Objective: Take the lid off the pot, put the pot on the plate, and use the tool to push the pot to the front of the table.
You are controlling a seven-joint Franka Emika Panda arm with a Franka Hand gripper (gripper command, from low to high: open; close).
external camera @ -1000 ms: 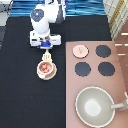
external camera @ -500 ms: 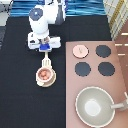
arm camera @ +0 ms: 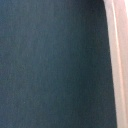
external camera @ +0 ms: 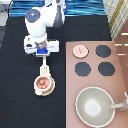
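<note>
The pink pot [external camera: 43,84], its reddish-brown inside showing, sits on the tan plate [external camera: 36,91] on the black table [external camera: 20,105], left of the stove. The cream tool [external camera: 44,66] reaches from my gripper [external camera: 43,54] down to the pot's upper rim, its blade touching the pot. My gripper hangs just above them in the exterior view, shut on the tool's handle. The pale-pink lid [external camera: 79,50] lies on the stove's upper left corner, apart from the pot. The wrist view shows dark table [arm camera: 50,65] and a pale strip [arm camera: 118,60] that I cannot identify.
The pinkish-brown stove counter [external camera: 120,75] fills the exterior view's right, with three black burners [external camera: 82,68]. A large grey-green sink [external camera: 94,105] with a faucet stands at its bottom. A blue striped cloth [external camera: 85,10] lies along the top edge.
The pot and plate have slid toward the exterior view's bottom, with the tool and my gripper following behind them. The lid and sink have not moved.
</note>
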